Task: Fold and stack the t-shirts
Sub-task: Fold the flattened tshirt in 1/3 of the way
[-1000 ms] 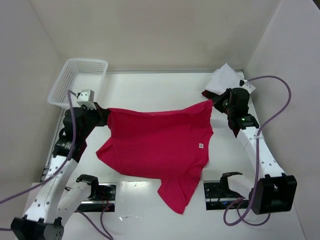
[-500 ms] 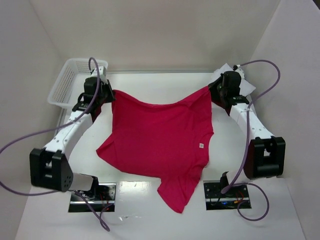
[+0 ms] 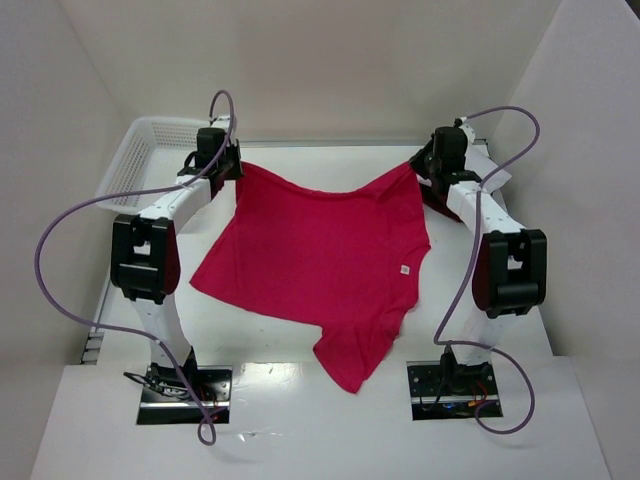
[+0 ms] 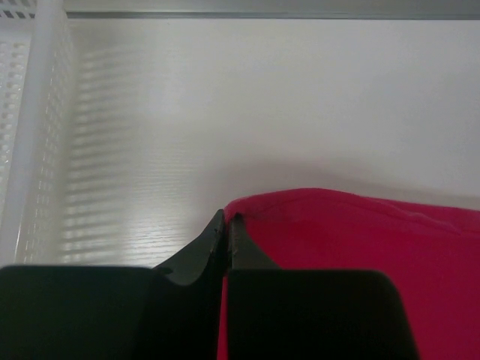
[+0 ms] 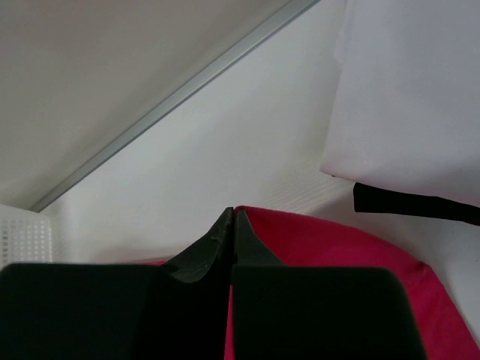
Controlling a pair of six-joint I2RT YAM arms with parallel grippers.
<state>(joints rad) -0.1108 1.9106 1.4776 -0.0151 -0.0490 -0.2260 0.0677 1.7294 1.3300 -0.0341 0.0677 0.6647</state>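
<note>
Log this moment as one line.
left hand: shut on red t-shirt corner | right hand: shut on other corner | state: spread between hands

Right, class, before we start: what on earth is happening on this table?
A robot is handling a red t-shirt. The left tool and the right tool are each shut on one far corner, holding that edge between them near the back of the table, while the rest lies spread toward the near side. A white shirt lies in the far right corner, a basket far left.
</note>
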